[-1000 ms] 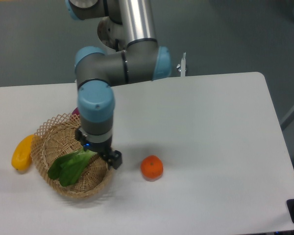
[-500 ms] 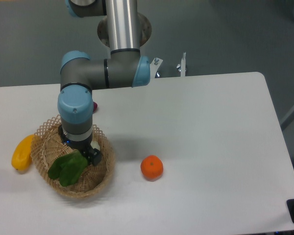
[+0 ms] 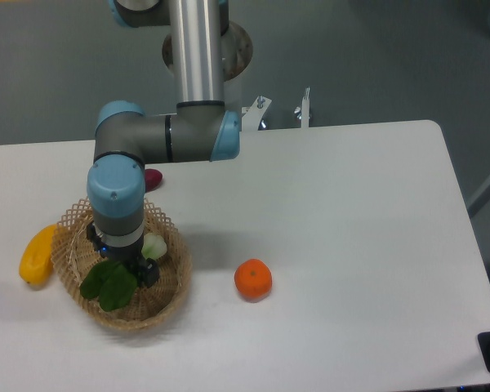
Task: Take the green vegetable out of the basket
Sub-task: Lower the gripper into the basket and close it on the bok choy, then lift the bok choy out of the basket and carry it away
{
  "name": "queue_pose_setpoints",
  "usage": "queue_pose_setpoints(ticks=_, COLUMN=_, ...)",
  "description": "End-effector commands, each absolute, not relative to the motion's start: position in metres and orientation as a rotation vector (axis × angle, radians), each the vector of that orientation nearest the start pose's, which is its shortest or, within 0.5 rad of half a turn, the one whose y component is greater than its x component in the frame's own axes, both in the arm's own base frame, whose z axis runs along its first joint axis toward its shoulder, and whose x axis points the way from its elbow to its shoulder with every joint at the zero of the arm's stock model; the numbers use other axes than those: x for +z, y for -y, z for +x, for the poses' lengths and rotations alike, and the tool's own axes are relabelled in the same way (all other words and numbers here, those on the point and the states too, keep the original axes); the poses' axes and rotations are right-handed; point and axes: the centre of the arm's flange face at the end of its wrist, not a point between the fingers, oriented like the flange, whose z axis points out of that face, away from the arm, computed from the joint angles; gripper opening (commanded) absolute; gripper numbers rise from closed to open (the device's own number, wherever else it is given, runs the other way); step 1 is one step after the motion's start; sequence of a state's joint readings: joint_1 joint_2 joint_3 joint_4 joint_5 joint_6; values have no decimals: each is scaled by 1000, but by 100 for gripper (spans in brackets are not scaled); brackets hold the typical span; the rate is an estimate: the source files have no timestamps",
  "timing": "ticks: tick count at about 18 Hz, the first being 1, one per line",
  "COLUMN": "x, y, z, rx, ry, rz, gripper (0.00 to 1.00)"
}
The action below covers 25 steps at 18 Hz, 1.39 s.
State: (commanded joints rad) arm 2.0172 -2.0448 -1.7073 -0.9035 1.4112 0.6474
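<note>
The green vegetable (image 3: 108, 286) lies in the basket (image 3: 167, 287) at the table's front left, dark leaves toward the front and its pale stem base (image 3: 154, 246) toward the back right. My gripper (image 3: 124, 265) hangs straight down over the middle of the vegetable, inside the basket's rim. The wrist body hides the fingers from this camera, so their state does not show. The leaves rest on the basket floor.
A yellow oblong fruit (image 3: 36, 255) lies just left of the basket. An orange (image 3: 253, 279) sits to its right. A purple sweet potato (image 3: 151, 179) peeks out behind the arm, beyond the basket.
The arm has swung left across the basket, from its right rim to over the vegetable's middle. The vegetable's stem base now shows to the right of the wrist.
</note>
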Motion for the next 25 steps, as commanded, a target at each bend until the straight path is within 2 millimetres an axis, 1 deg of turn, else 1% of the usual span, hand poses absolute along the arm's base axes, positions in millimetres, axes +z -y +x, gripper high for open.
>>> queue_pose_setpoints(ticks=1, x=221, y=-624, z=-133, rx=-164, ry=-295, rz=-2994, gripper=95)
queue_pose_setpoints(ticks=2, x=220, y=-625, z=-133, rx=-167, ry=-281, rz=-2998, gripper=84)
queue_pose_setpoints(ticks=4, x=220, y=-625, z=-133, rx=-168, ry=-267, rz=-2999, gripper=60)
queue_pose_setpoints(ticks=6, x=223, y=-624, z=-132, rx=-163, ry=-260, rz=-2995, gripper=42)
queue_pose_setpoints(ticks=9, x=229, y=-625, z=-133, rx=-156, ry=-227, rz=-2992, gripper=25)
queue_pose_setpoints(ticks=10, x=235, y=-624, z=-132, rx=-149, ry=-222, rz=-2985, gripper=21)
queue_pose_setpoints(ticks=12, x=247, y=-623, z=-133, rx=-135, ry=-221, rz=-2970, gripper=17)
queue_pose_setpoints(ticks=14, x=264, y=-622, z=-133, rx=-125, ry=-225, rz=-2945, gripper=17)
queue_pose_setpoints(ticks=16, x=276, y=-618, z=-137, rx=-113, ry=-208, rz=-2931, gripper=17)
queue_pose_setpoints(ticks=19, x=297, y=-611, z=-151, rx=-87, ry=-172, rz=-2906, gripper=17)
queue_pose_setpoints(ticks=21, x=313, y=-606, z=-167, rx=-60, ry=-137, rz=-2885, gripper=17)
queue_pose_setpoints(ticks=24, x=329, y=-595, z=-204, rx=-16, ry=-75, rz=-2865, gripper=17)
queue_pose_setpoints(ticks=25, x=338, y=-592, z=-218, rx=0, ry=-46, rz=-2851, gripper=17)
